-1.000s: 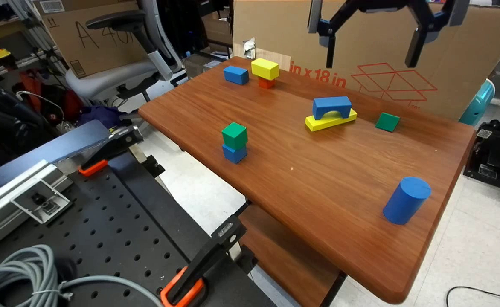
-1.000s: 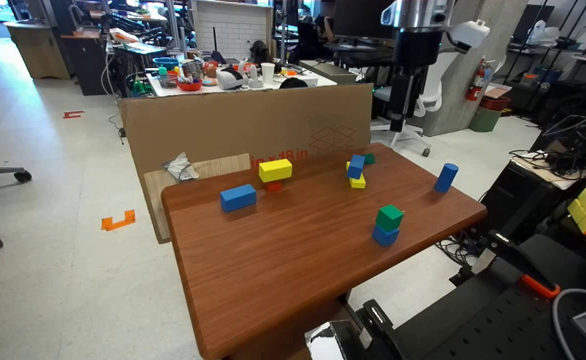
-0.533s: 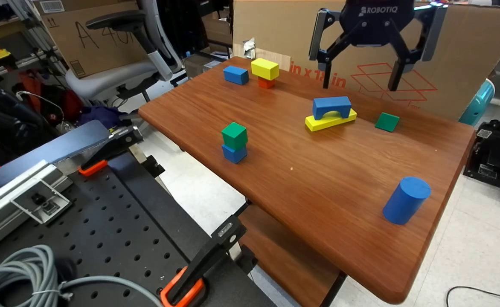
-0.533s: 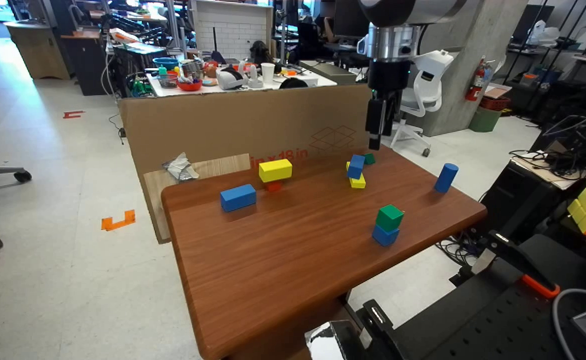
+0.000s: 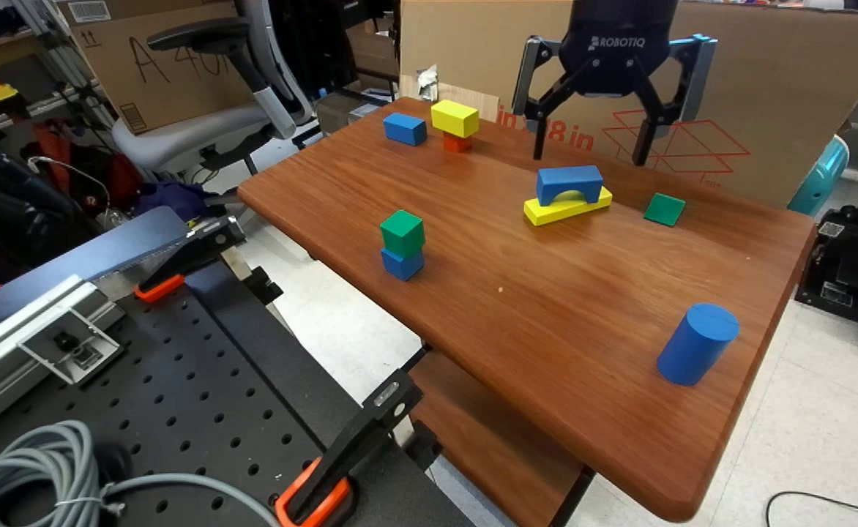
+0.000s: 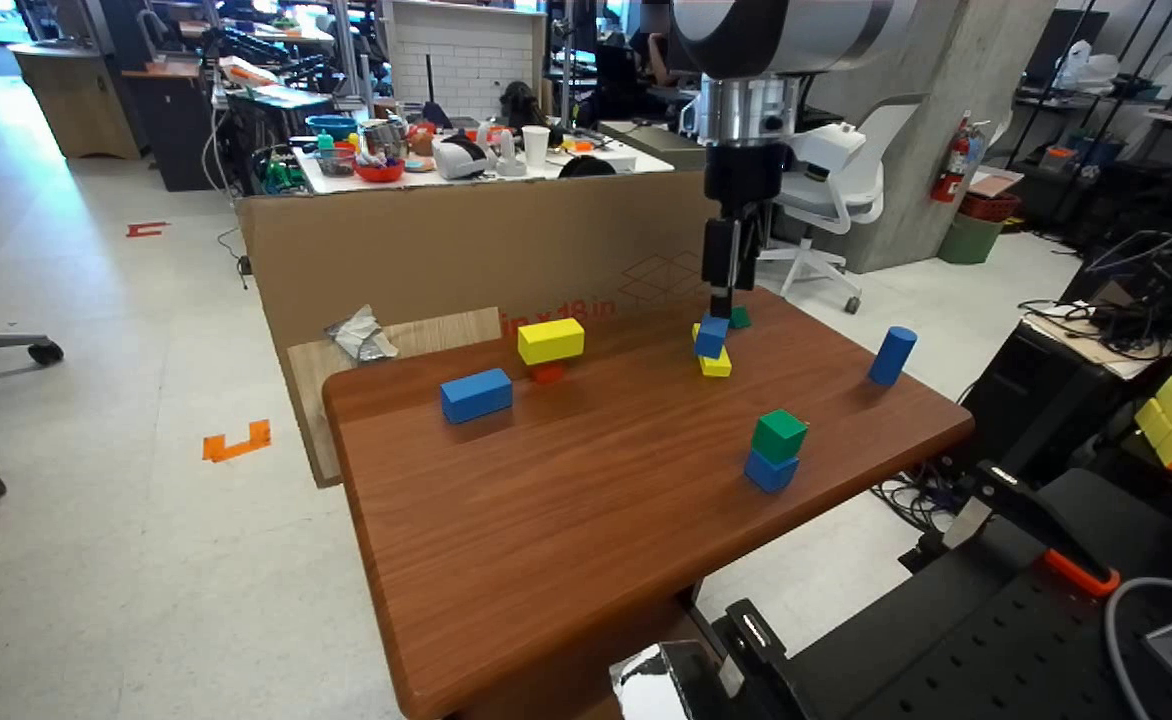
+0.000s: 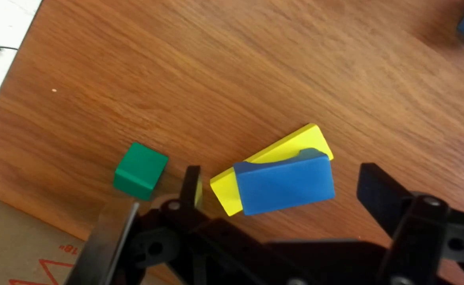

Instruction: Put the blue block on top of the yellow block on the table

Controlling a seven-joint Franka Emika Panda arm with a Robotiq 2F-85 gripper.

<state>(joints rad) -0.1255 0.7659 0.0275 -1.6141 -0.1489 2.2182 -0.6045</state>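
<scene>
To take the blue arch (image 7: 285, 184), askew on the yellow bar (image 5: 566, 210) near the table's (image 5: 546, 293) far edge, align the spread, empty hand (image 5: 588, 159) with its length, descend straight and pinch blue alone.

In an exterior view, the table (image 5: 524, 307) has smooth, glossy wood grain. At two o'clock, the Robotiq gripper (image 5: 588, 159) looks part smooth plastic, part metal; behind it, matt cardboard (image 5: 758, 91). At eight, a matt perforated plate (image 5: 191, 384).
</scene>
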